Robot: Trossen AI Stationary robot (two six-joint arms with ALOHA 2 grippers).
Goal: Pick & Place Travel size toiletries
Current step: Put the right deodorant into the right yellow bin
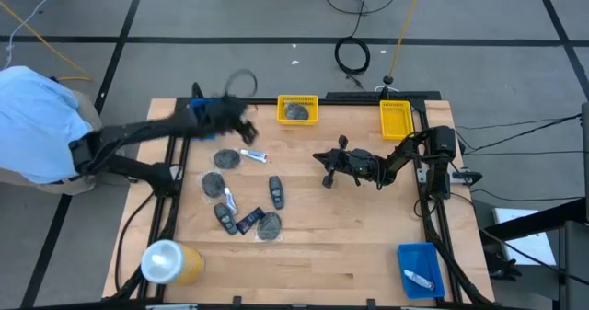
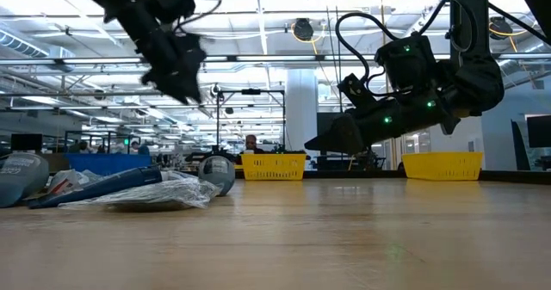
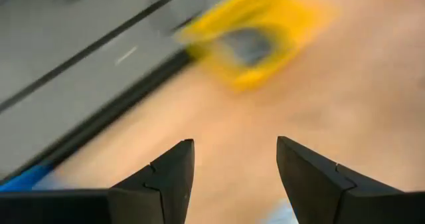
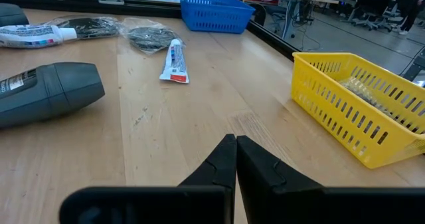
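Above the table's far left | your left gripper [image 1: 241, 119]: wide, empty | right gripper [image 1: 328, 174]: pinched closed, mid-table | tubes [image 1: 254, 155], discs [image 1: 226, 159]: left.

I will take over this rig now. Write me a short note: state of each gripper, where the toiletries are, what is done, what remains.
Left gripper: open, empty, in the air near the back yellow bin.
Right gripper: shut, empty, waiting at mid-table.
Done: one grey disc lies in that yellow bin; one small tube lies in the blue bin. The second yellow bin looks empty.
Left: loose toiletries on the table, namely grey discs, black oblong pieces and white tubes.
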